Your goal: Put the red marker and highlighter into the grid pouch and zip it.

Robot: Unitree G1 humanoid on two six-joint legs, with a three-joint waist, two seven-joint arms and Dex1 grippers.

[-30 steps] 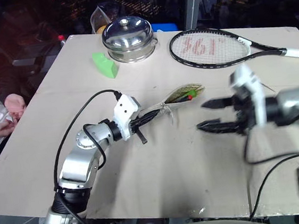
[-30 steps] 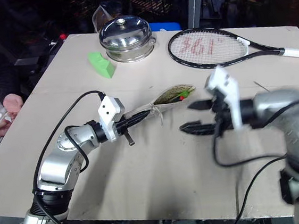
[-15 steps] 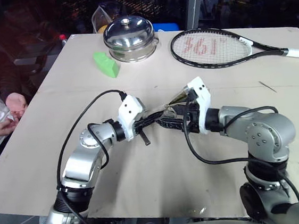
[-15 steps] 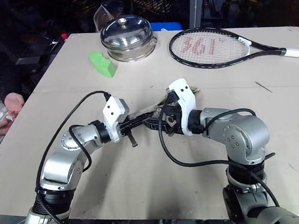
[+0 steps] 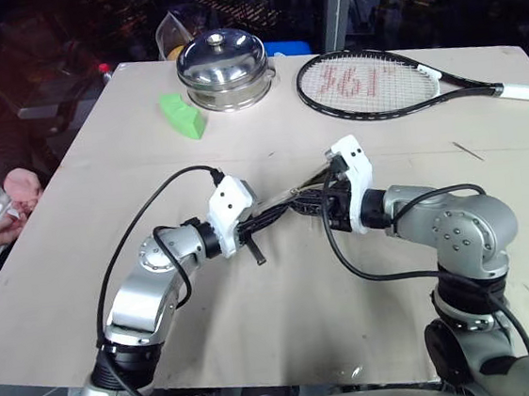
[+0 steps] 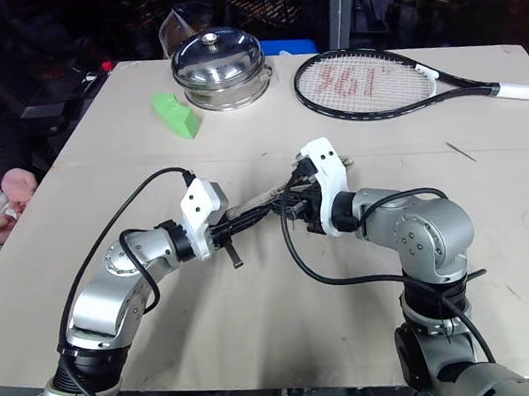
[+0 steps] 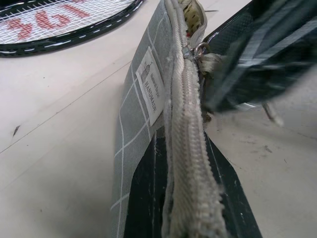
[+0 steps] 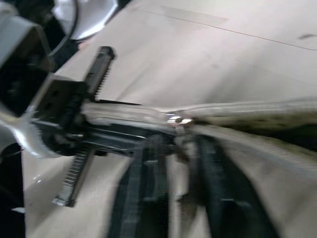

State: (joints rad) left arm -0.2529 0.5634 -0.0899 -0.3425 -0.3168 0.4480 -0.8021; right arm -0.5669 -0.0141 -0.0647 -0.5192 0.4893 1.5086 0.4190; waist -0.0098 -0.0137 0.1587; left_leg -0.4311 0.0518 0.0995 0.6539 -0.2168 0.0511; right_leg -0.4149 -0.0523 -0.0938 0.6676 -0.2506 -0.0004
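The grid pouch (image 7: 138,124) is held edge-up just above the table, its zipper on top and its white label (image 7: 149,84) on the side. My left gripper (image 5: 265,219) is shut on the pouch's zipped end. Facing it, my right gripper (image 5: 314,204) is shut at the zipper pull (image 7: 200,49), its dark fingers (image 7: 257,59) pressed against the pouch's top edge. In the right wrist view the metal pull (image 8: 178,120) glints just beyond those fingers, with the left gripper (image 8: 64,124) to the left of it. The red marker and the highlighter are hidden.
At the back stand a steel pot with a lid (image 5: 223,68) and a green wedge block (image 5: 183,115). A tennis racket (image 5: 375,82) lies at the back right. A person's hand (image 5: 18,191) rests at the table's left edge.
My right gripper swung in from the right, open, reached the pouch's mouth and closed at the zipper pull. The left gripper kept its hold on the pouch.
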